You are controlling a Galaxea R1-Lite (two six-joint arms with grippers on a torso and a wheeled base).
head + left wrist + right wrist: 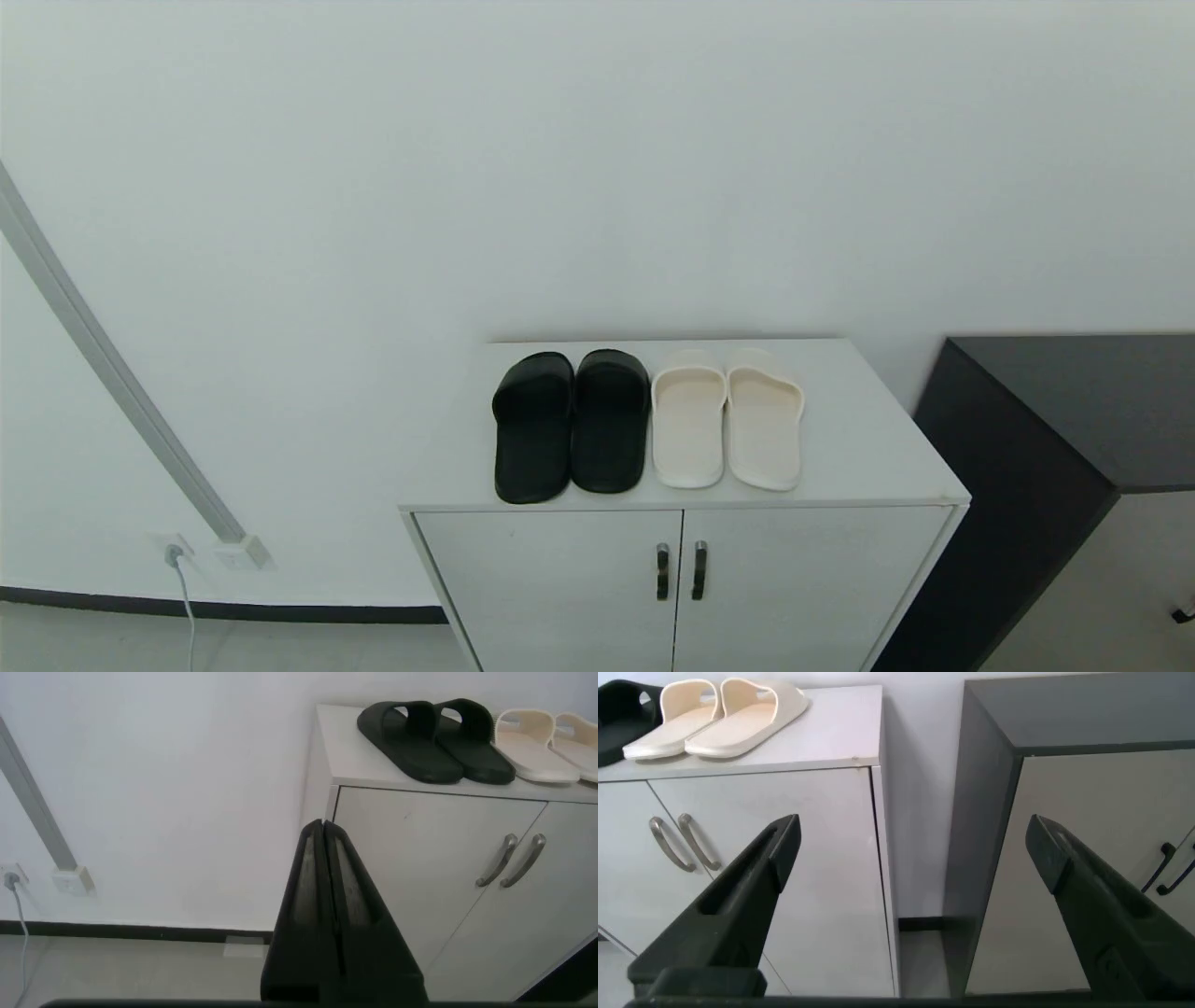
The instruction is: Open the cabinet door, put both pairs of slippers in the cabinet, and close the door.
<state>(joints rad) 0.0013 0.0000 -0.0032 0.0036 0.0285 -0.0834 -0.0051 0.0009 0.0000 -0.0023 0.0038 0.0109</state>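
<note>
Cabinet closed, black slippers, cream slippers on top | left pincer pinched | right pincer wide

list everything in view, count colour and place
black rubber slide slippers: one pair, black, left on the cabinet top
cream rubber slide slippers: one pair, cream, right of them
white two-door cabinet: one, white, against the wall, doors shut
metal door handles: two, dark, where doors meet
dark cabinet: one, dark grey, right of the white one
wall socket: one, white, low left wall
left gripper: one, black, jaws shut, before the white cabinet
right gripper: one, black, jaws open, facing both cabinets
</note>
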